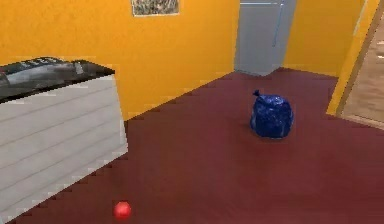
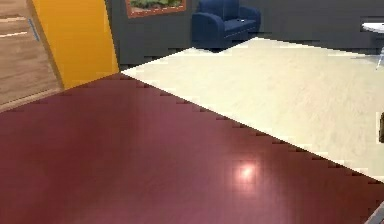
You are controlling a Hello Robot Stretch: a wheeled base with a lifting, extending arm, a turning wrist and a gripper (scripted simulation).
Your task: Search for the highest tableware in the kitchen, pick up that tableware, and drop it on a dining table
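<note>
One blue bag (image 1: 271,116) on maroon floor (image 1: 200,165); red ball (image 1: 122,210) near white counter (image 1: 60,135); gripper state: cannot tell.

Blue bag (image 1: 271,115) mid-floor; red ball (image 1: 122,210) near white counter (image 1: 55,135); blue armchair (image 2: 226,22)

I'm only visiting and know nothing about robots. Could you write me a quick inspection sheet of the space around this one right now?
Surface: dark red floor; cream carpet next to it in the arm side view.
Job's things: nothing seen.
Clutter: small red ball on the floor near the counter; blue bag standing on the floor farther off.
End effector: nothing seen.
Cables: nothing seen.
Surroundings: white counter with a dark top, orange wall, grey door, blue armchair at the carpet's far side.
</note>
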